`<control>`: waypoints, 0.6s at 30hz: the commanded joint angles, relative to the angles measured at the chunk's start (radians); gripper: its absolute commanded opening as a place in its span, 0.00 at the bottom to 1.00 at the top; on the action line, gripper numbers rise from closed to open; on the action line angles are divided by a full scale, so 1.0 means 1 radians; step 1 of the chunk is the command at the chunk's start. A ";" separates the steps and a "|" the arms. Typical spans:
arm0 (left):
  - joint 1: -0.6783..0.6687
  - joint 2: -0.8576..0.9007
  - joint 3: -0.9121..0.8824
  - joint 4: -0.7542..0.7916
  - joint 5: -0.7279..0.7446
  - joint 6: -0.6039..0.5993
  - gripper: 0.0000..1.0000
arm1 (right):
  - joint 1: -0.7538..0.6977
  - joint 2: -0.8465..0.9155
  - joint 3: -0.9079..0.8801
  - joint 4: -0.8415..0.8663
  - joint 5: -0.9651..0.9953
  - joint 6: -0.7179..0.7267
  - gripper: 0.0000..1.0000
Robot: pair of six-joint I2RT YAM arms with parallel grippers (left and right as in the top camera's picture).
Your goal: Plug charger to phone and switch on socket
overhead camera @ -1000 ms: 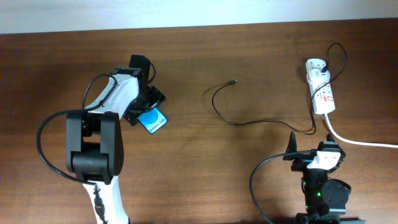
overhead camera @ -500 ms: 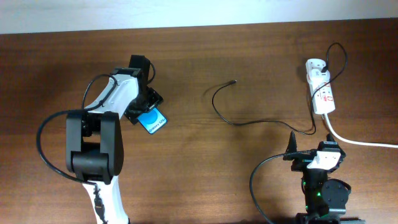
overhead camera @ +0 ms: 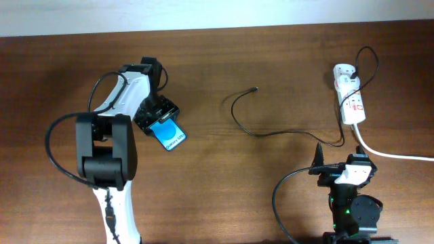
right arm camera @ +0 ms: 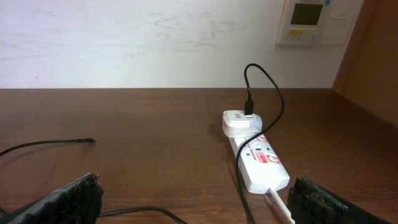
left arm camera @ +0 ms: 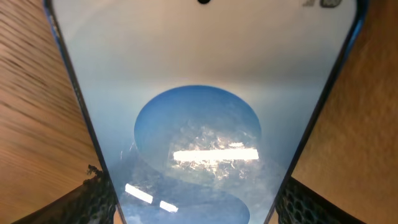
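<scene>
The phone (overhead camera: pixel 169 135), blue screen with black edges, sits at the left of the table between the fingers of my left gripper (overhead camera: pixel 158 114). In the left wrist view the phone (left arm camera: pixel 199 118) fills the frame, with a finger against each long edge. The charger (overhead camera: pixel 235 115) is a thin black cable in the middle of the table, its free tip (overhead camera: pixel 254 89) lying apart from the phone. The tip also shows in the right wrist view (right arm camera: pixel 92 140). The socket (overhead camera: pixel 352 102) lies at the far right, seen ahead of my right gripper (right arm camera: pixel 193 205), which is open and empty near the front edge.
A thick white cord (overhead camera: pixel 393 154) runs from the socket to the right edge. A white adapter (right arm camera: pixel 239 121) with the black cable plugged in sits at the strip's far end. A pale wall with a wall panel (right arm camera: pixel 311 22) stands beyond the table.
My left gripper has shifted the phone slightly right and toward the front, and the arm has turned a little. The right arm, cable and socket have not moved.
</scene>
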 commanded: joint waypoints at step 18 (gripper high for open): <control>-0.037 0.039 0.240 -0.252 0.177 0.199 0.67 | -0.003 -0.007 -0.005 -0.006 0.011 0.007 0.98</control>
